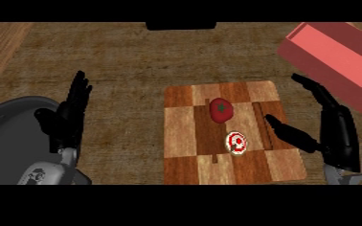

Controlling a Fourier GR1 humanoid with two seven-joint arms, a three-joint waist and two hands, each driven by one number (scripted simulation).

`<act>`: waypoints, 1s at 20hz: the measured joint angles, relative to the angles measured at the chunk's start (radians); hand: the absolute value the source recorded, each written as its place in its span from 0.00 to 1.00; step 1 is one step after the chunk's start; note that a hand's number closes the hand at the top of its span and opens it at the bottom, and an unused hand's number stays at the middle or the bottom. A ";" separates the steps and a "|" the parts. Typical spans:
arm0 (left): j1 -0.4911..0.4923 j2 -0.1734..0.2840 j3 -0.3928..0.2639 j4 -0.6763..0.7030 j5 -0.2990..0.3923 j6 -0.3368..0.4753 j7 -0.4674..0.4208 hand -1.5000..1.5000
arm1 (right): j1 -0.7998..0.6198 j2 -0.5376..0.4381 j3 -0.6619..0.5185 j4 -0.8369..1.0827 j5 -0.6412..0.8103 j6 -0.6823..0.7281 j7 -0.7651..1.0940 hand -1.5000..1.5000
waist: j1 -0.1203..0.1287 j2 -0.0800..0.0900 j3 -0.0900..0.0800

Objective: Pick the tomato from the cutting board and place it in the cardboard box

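A red tomato (220, 109) with a green stem lies near the middle of the checkered wooden cutting board (185, 143). The pinkish-red box (326, 57) sits tilted at the upper right, past the board's far right corner. My right hand (338, 133) stands open at the board's right edge, fingers up, with its thumb (290, 133) reaching over the board, apart from the tomato. Over at the left, my left hand (69, 116) rests open, fingers up, well away from the board.
A small round red-and-white object (237, 142) lies on the board just below the tomato. A dark grey rounded form (21, 139) fills the lower left corner. A black shape (181, 25) sits at the counter's far edge.
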 measured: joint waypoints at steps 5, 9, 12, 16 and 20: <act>-0.005 0.001 0.006 0.009 -0.002 -0.002 0.008 0.50 | -0.004 -0.073 0.023 -0.136 0.082 0.155 0.259 0.00 | 0.000 -0.003 0.000; -0.006 0.000 0.009 0.007 -0.002 -0.012 0.006 0.50 | -0.042 -0.095 0.048 -0.246 0.087 0.299 0.465 0.00 | 0.009 -0.002 0.001; -0.019 -0.006 0.006 0.019 -0.005 -0.019 0.001 0.50 | -0.109 -0.094 0.078 -0.279 0.078 0.412 0.603 0.00 | 0.019 0.000 0.001; -0.031 -0.009 0.011 0.029 0.005 -0.037 0.001 0.50 | -0.199 -0.072 0.109 -0.289 0.050 0.531 0.729 0.00 | 0.027 0.001 0.002; -0.038 -0.015 0.009 0.037 -0.008 -0.032 0.002 0.50 | -0.274 -0.026 0.152 -0.263 0.037 0.602 0.797 0.00 | 0.032 0.002 0.002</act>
